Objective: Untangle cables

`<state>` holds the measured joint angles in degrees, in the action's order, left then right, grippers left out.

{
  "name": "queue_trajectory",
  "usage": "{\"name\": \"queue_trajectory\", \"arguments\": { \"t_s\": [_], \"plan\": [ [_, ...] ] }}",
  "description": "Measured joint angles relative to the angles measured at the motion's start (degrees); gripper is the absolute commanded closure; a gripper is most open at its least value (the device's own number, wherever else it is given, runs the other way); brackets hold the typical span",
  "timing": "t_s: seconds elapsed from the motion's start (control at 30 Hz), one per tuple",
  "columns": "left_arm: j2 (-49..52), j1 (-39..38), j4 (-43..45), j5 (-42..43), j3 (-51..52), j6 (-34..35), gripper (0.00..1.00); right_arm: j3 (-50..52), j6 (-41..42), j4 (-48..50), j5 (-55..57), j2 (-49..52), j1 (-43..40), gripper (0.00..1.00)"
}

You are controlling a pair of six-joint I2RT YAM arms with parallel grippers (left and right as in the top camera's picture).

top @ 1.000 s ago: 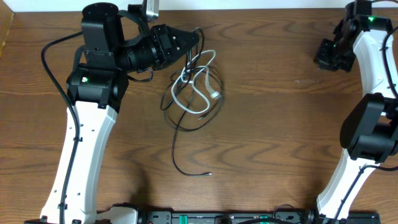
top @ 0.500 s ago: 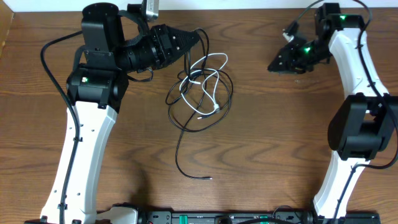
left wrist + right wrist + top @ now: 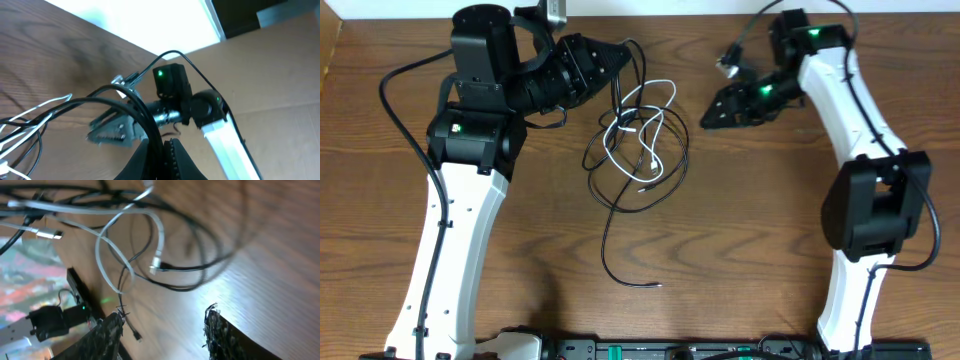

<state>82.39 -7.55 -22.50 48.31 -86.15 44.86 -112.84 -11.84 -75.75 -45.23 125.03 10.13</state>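
The black cable (image 3: 620, 205) and the white cable (image 3: 655, 112) lie looped together in a tangle at the table's middle back. The black one's free plug end (image 3: 656, 284) trails toward the front. My left gripper (image 3: 623, 55) is shut on a strand of the black cable (image 3: 135, 102) and holds it raised above the tangle. Its jaws (image 3: 160, 152) pinch the cord, and the white cable (image 3: 35, 107) hangs lower left. My right gripper (image 3: 708, 120) hovers open just right of the tangle. Between its fingers (image 3: 162, 327) is bare wood. The white cable (image 3: 159, 235) and black loop (image 3: 200, 282) lie ahead of it.
The table's back edge (image 3: 680, 14) runs close behind both grippers. A white surface lies beyond it. A black equipment bar (image 3: 670, 350) lines the front edge. The left arm (image 3: 450, 250) covers the left side and the right arm (image 3: 865, 200) the right side.
My right arm swung left from the far right corner to beside the tangle, and its jaws opened. The left gripper barely moved, and the tangle shifted a little right.
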Motion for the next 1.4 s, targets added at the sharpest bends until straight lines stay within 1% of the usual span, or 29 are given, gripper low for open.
{"name": "queue_trajectory", "arguments": {
  "t_s": [0.1, 0.23, 0.43, 0.57, 0.77, 0.97, 1.13, 1.23, 1.4],
  "plan": [
    [0.0, 0.0, 0.0, -1.4, 0.0, 1.3, 0.9, 0.0, 1.5, 1.0, -0.2, 0.0, 3.2, 0.41],
    [0.0, 0.0, 0.0, -2.3, 0.0, 2.4, 0.9, 0.2, 6.2, 6.0, 1.3, 0.0, 7.1, 0.36],
    [0.0, 0.0, 0.0, -2.6, 0.0, 3.2, 0.9, 4.1, 13.8, 14.3, 3.3, 0.0, 11.8, 0.36],
    [0.0, 0.0, 0.0, -2.7, 0.0, 3.4, 0.9, 9.0, 19.1, 21.3, 4.1, 0.0, 14.7, 0.37],
    [0.0, 0.0, 0.0, -2.9, 0.0, 3.4, 0.9, 14.2, 23.0, 28.4, 2.3, 0.2, 17.6, 0.39],
    [0.0, 0.0, 0.0, -3.0, 0.0, 3.4, 0.9, 14.6, 24.2, 30.0, -0.7, 0.2, 17.9, 0.41],
    [0.0, 0.0, 0.0, -3.3, 0.0, 3.4, 0.9, 14.6, 24.6, 28.9, -1.4, 0.2, 17.1, 0.4],
    [0.0, 0.0, 0.0, -3.3, 0.0, 3.4, 0.9, 14.6, 24.7, 28.2, -1.1, 0.2, 15.3, 0.4],
    [0.0, 0.0, 0.0, -3.3, 0.0, 3.4, 0.9, 14.6, 23.4, 27.1, -1.6, 0.2, 9.8, 0.39]
  ]
}}
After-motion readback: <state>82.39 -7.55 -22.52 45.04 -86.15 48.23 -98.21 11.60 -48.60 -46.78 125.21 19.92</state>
